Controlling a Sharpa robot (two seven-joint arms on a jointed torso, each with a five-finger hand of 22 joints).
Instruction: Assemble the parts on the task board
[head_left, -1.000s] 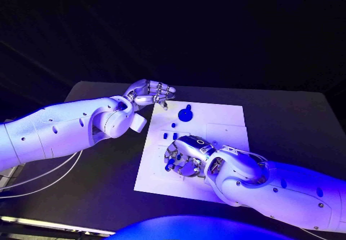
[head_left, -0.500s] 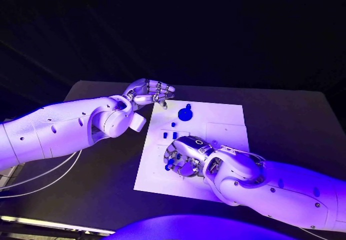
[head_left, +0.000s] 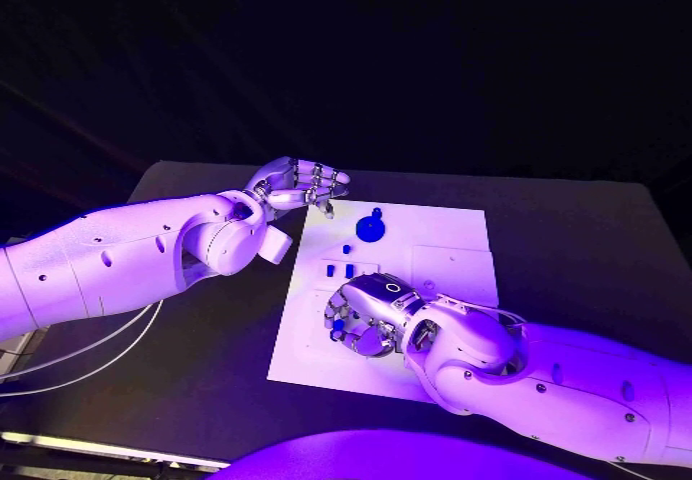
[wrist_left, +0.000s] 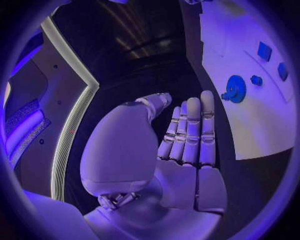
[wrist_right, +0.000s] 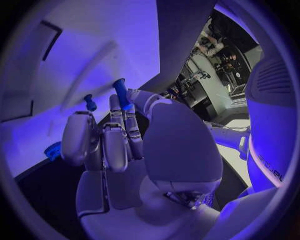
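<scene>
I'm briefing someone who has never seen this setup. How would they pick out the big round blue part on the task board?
Start at the white task board in the middle of the black table. Go to its far edge, near the left hand. There lies the round blue part, a disc with a small knob on its far side; it is far larger than the small blue pieces nearer the right hand.

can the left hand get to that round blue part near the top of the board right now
Probably yes. The left hand hovers off the task board's far left corner with nothing in it, and the round blue part lies close by on bare board. The right hand works nearer the robot, out of the way.
</scene>
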